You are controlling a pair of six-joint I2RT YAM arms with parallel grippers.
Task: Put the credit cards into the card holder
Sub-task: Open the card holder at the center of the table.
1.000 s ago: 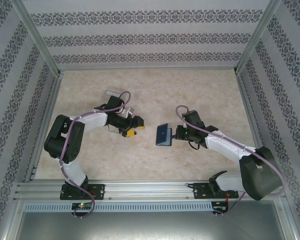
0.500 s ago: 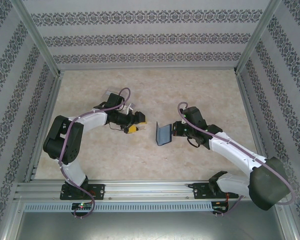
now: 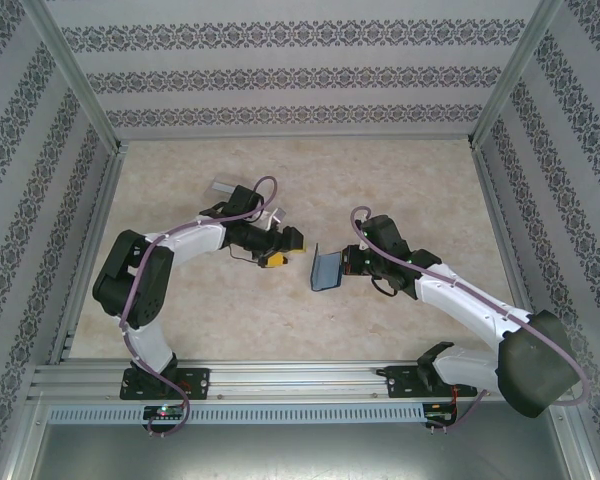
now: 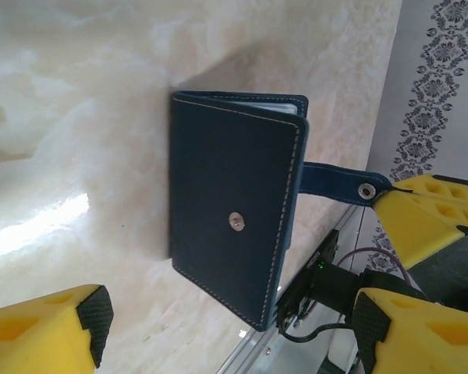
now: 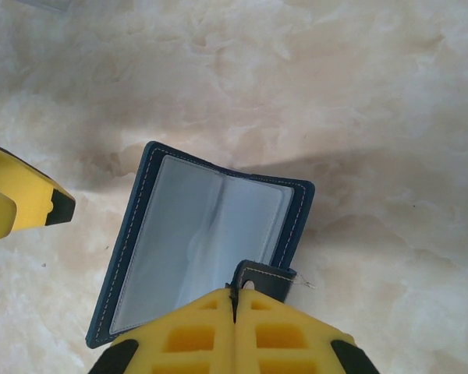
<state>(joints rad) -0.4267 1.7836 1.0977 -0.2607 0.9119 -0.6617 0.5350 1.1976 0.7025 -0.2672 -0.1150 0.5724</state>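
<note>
The card holder (image 3: 327,268) is a navy bifold wallet standing partly open on edge in the middle of the table. Its dark outer cover with a snap stud (image 4: 230,226) faces my left gripper (image 4: 234,335), which is open with nothing between its yellow fingers (image 4: 54,327) and sits just left of the holder (image 3: 283,249). The lighter blue-grey inside (image 5: 203,241) faces my right gripper (image 5: 235,294), which is shut on the clasp tab (image 5: 267,278) at the holder's right side (image 3: 348,262). The credit cards are out of view.
A clear plastic box (image 3: 223,187) lies partly hidden behind the left arm. Patterned walls and metal posts (image 3: 80,90) enclose the table. An aluminium rail (image 3: 300,378) runs along the near edge. Bare marbled tabletop (image 3: 380,180) stretches behind the holder.
My left gripper has moved right, closer to the card holder, and opened a little wider. The right gripper has kept its hold on the tab and tipped the holder more upright.
</note>
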